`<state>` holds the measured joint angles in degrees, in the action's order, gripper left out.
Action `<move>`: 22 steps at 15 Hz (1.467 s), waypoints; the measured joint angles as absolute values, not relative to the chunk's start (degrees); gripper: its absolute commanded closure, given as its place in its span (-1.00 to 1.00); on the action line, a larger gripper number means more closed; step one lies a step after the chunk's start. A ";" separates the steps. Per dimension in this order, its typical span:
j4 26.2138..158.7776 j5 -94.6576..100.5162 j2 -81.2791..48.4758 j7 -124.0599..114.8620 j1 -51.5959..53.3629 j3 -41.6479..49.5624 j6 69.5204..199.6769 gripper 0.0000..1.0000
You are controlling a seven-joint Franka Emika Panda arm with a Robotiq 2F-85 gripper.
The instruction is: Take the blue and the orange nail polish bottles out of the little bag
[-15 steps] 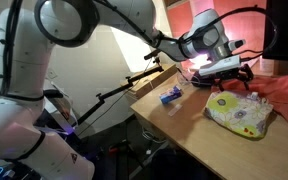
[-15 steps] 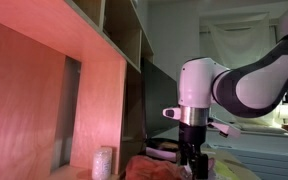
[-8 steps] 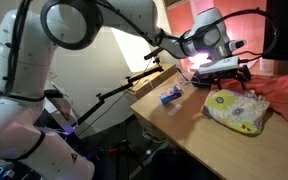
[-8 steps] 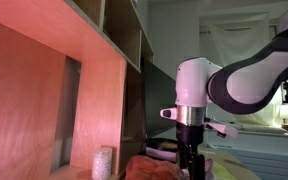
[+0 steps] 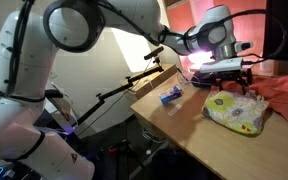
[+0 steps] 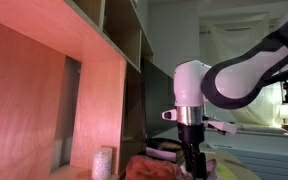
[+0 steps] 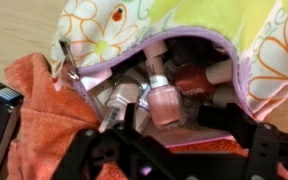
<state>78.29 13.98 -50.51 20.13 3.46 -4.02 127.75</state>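
We are hovering the gripper (image 7: 174, 130) at the little bag's (image 7: 184, 30) open mouth.
Its jaws are standing wide, gripping nothing; a peach-orange bottle (image 7: 163, 104) is lying just inside.

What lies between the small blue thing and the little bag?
Only a small pale thing on the table between the small blue thing and the little bag, in an exterior view.

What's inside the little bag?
In the wrist view the bag gapes open: a peach-orange bottle, a dark red bottle and some pale caps crowd the mouth. Whatever lies deeper, under them and behind the flowered cloth, is hidden.
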 measured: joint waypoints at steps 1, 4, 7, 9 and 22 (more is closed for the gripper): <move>77.74 13.83 -50.81 20.14 3.39 -4.02 126.91 -0.05; 76.44 13.78 -51.62 20.35 3.28 -4.03 125.40 0.44; 75.36 13.78 -52.13 21.29 3.14 -4.03 124.86 0.88; 74.60 13.78 -52.29 22.25 2.88 -4.03 124.50 0.96; 70.26 13.76 -54.80 25.86 2.66 -4.07 118.90 -0.65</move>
